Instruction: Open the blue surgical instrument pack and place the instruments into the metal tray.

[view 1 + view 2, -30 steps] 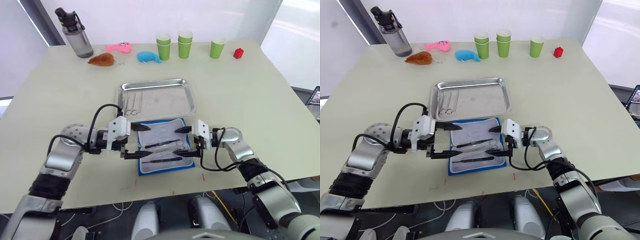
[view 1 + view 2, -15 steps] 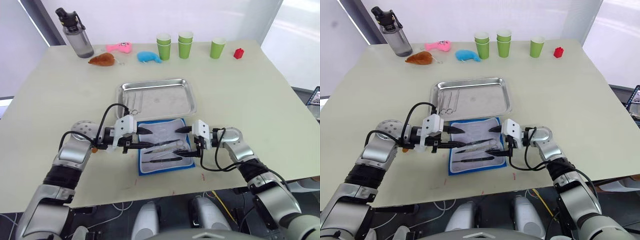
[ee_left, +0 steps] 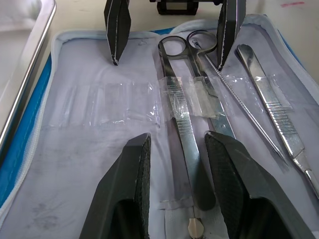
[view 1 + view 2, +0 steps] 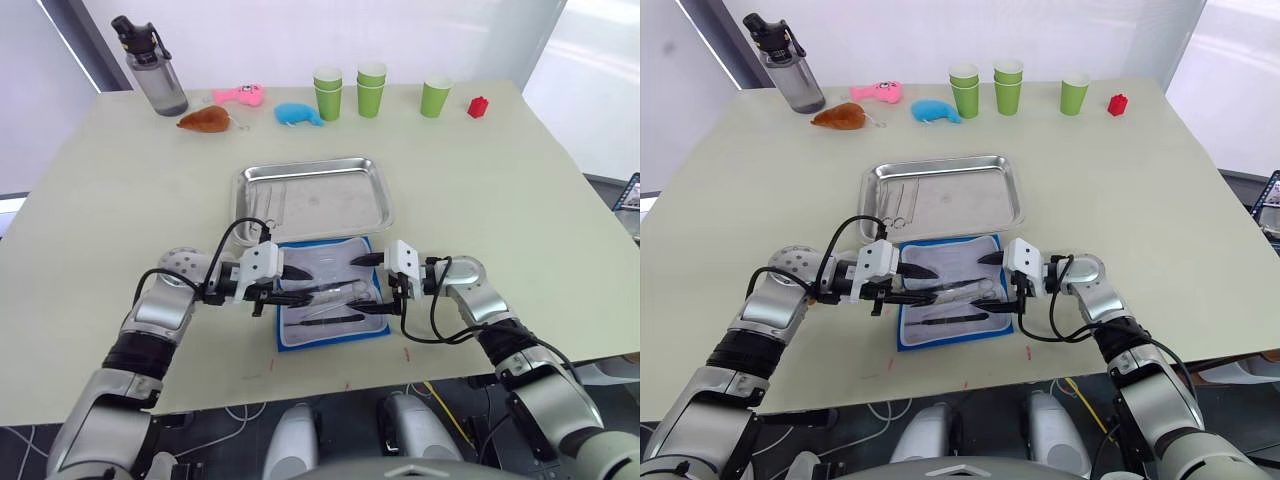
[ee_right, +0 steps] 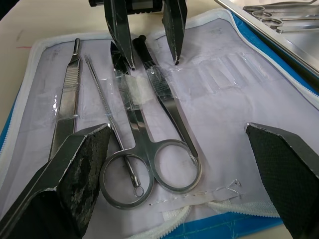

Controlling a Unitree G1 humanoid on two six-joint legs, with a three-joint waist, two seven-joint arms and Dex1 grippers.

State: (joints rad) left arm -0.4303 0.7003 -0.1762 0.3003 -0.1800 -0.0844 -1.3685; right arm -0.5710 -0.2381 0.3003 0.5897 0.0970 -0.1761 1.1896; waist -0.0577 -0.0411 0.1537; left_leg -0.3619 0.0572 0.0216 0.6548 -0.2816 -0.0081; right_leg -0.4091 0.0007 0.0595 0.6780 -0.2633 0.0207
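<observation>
Directly between left gripper's (image 3: 174,164) parted fingers, tweezers.

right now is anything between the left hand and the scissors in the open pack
Only the clear pocket strip lying across the scissors. The left hand straddles the tweezers beside them, partly open, with one finger over the scissors' blades.

Both arms bent inward, forearms low, wrists roughly level, grippers facing each other tip to tip. Left gripper (image 4: 288,287) reaching toward the right, fingers (image 3: 127,194) parted to a narrow gap, jaws open. Right gripper (image 4: 372,284) pointing toward the left, fingers (image 5: 75,169) spread wide, jaws fully open. Fingertips of the two grippers near, not touching. Black cables looping over each wrist
</observation>
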